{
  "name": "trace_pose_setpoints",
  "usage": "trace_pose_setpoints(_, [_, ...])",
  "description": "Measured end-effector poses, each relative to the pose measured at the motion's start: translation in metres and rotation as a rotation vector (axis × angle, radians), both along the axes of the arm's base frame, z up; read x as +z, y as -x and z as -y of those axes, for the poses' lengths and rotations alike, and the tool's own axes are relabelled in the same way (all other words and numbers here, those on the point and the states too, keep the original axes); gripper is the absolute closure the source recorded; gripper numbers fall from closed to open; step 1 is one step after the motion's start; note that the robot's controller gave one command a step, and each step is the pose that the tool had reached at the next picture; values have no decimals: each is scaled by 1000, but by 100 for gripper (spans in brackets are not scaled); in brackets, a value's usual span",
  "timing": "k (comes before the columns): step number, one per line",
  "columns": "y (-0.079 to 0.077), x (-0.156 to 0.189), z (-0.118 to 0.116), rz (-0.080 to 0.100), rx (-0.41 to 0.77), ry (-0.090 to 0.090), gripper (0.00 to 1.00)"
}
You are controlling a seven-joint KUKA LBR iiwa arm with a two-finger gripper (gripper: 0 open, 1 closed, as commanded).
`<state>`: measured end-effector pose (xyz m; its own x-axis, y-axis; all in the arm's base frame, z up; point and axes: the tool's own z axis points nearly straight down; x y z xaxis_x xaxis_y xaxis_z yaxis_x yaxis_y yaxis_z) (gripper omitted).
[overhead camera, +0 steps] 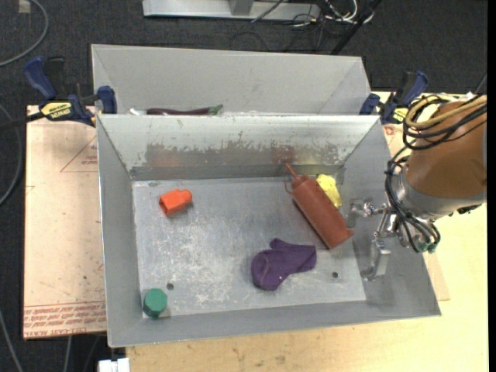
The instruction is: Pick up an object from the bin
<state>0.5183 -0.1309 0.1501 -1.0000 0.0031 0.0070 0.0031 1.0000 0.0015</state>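
The grey metal bin (116, 223) is reached into from the right by the arm (446, 169), and the gripper (375, 270) is held low over the bin's right sloping wall, just beside the floor's right edge. Whether the gripper is open or closed cannot be told, and nothing that can be made out is carried by it. The step in hand is judged to be the approach, with no thing yet picked. The nearest thing is a red-brown squeeze bottle (318, 211), laid slantwise at the right of the floor with its nozzle towards the far wall and its base near the gripper. A short move to the left and a descent around the bottle's body are probably called for, and its rounded sides may be hard to grip. A crumpled purple cloth (280, 263) is spread left of the gripper, near the middle of the floor. An orange block (176, 201) is set at the far left, well apart. A yellow thing (328, 188) is half hidden behind the bottle. A small green cylinder (155, 302) is stood in the near left corner.
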Motion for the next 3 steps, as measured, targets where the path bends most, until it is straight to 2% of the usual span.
trace_pose_setpoints(1, [-2,4,0,8,3,2,0])
trace_pose_setpoints(3, [-25,-30,-39,10,112,3,0])
